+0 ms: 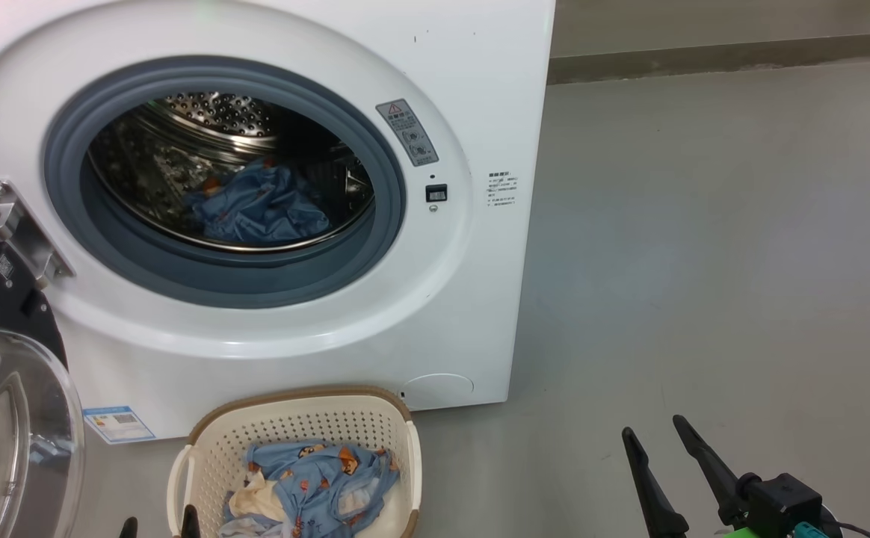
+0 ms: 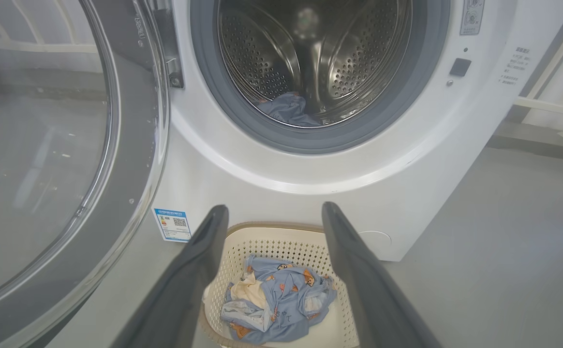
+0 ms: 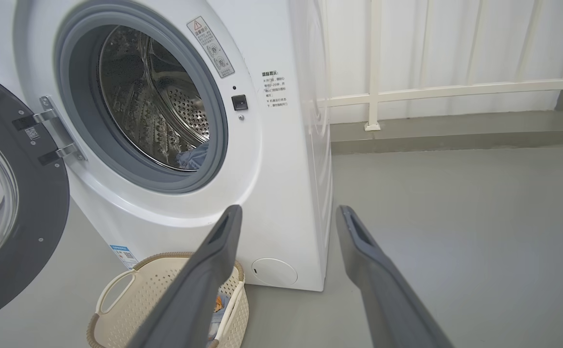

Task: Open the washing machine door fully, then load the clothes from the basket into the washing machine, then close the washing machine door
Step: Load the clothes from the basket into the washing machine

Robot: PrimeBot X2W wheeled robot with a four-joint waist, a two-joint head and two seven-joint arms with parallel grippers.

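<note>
Left end effector is held high and well back from the basket, fingers spread wide, nothing between them. Right end effector is likewise spread and empty, over bare floor to the right of the machine, well apart from the basket.

Door: swung out to the left, inner face toward the robot, mouth of the machine unobstructed. Judged fully open.

Clothes: a crumpled blue heap with orange-brown figures lies in the basket bottom, a pale cream piece at its left side. The basket stands on the floor below the opening, close against the machine's foot; contact cannot be told. One blue garment lies low in the drum. Loading judged part done.

Handling: the fabric looks soft, light and limp, neither fragile nor slippery. It should drape and trail when lifted, and the pieces may part, so a pinch may take one piece alone.

Recommended hold: the highest fold near the middle of the heap, fingers straddling the ridge and pressing well together.

Risks: a fingertip caught in the perforated wall could drag or tip so light a basket. A trailing hem could snag on the basket rim or the grey seal. Carry high and release deep inside the drum.
</note>
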